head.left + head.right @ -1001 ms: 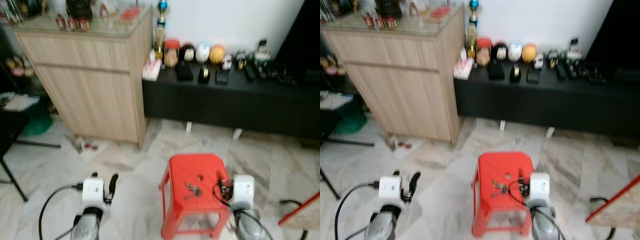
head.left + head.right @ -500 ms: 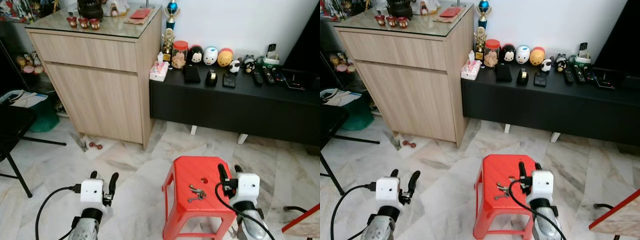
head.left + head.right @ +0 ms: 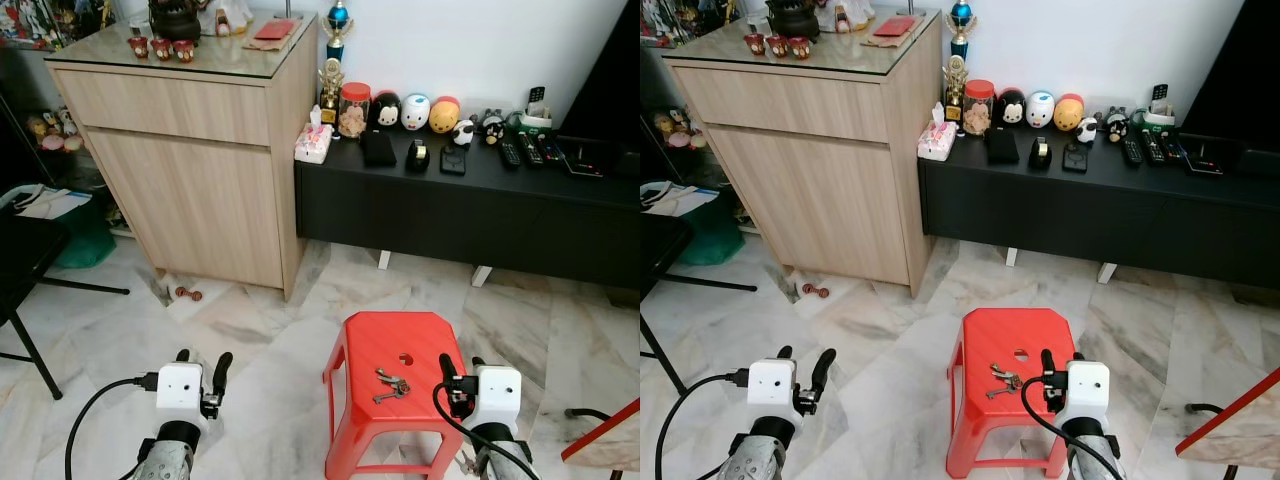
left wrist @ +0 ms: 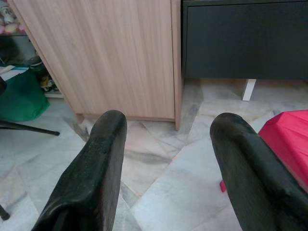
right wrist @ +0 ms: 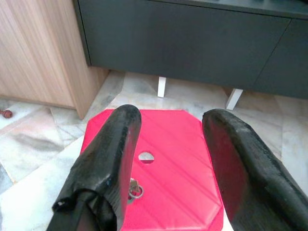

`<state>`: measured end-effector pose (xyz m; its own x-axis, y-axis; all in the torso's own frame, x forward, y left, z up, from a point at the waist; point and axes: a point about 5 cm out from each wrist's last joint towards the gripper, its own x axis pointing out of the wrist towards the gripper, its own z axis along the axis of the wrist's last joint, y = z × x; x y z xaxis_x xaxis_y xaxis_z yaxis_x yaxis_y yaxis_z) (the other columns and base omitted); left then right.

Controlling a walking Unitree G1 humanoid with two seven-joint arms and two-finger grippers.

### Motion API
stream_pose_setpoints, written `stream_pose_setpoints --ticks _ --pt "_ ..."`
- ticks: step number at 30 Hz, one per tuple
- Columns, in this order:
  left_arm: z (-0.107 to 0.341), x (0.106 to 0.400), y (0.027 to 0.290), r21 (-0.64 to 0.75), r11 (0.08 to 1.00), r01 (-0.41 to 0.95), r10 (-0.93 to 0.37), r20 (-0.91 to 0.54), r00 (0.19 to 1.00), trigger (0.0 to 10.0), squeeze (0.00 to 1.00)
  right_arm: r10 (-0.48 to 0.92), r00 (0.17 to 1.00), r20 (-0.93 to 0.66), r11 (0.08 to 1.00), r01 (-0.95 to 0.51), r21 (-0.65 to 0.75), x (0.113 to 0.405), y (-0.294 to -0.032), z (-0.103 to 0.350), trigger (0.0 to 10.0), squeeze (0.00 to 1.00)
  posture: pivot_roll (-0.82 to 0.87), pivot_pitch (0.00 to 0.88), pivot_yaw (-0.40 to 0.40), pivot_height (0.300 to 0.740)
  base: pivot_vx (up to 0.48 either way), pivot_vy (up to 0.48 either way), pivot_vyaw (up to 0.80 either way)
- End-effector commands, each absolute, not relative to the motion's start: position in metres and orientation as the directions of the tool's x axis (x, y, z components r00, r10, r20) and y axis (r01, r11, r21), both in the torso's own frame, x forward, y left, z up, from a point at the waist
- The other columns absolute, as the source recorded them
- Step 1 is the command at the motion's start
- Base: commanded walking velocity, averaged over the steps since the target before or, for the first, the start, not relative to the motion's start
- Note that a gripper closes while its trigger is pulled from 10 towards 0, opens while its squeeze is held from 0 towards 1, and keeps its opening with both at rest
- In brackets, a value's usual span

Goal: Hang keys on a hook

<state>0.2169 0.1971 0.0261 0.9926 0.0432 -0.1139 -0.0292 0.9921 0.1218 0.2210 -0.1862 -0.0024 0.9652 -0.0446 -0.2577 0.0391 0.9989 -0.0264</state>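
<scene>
Right gripper (image 3: 458,372) seemingly drew back slightly

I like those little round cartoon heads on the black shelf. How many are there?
3, in a row on the black shelf by the wall: a black one, a white one, an orange one. The small panda figure beside them is a different kind.

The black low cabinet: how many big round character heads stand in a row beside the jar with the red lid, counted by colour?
Black head: 1
White head: 1
Orange head: 1
Total: 3
</scene>
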Motion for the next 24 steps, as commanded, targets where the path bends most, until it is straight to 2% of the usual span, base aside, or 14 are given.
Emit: stream_pose_setpoints --ticks 1,5,18,24 --pt "0.026 0.215 0.196 0.112 0.993 -0.030 0.044 -0.125 0.991 10.0 0.00 -0.036 0.967 -0.251 0.999 0.031 -0.026 0.223 -0.186 0.002 10.0 0.00 -0.02 0.000 -0.045 0.705 0.000 0.000 0.00" --pt "0.025 0.213 0.196 0.111 0.993 -0.039 0.053 -0.129 0.990 10.0 0.00 -0.013 0.959 -0.283 1.000 0.007 -0.021 0.222 -0.182 -0.003 10.0 0.00 0.01 0.000 -0.063 0.680 0.000 0.000 0.00" --pt "0.040 0.226 0.205 0.119 0.991 -0.058 0.070 -0.098 0.993 10.0 0.00 0.040 0.962 -0.270 0.999 -0.040 0.006 0.244 -0.169 0.008 10.0 0.00 0.04 0.000 -0.065 0.605 0.000 0.000 0.00" --pt "0.047 0.239 0.205 0.116 0.992 -0.054 0.064 -0.090 0.994 10.0 0.00 0.054 0.967 -0.247 0.998 -0.048 0.030 0.253 -0.162 0.013 10.0 0.00 0.03 0.000 -0.055 0.601 0.000 0.000 0.00"
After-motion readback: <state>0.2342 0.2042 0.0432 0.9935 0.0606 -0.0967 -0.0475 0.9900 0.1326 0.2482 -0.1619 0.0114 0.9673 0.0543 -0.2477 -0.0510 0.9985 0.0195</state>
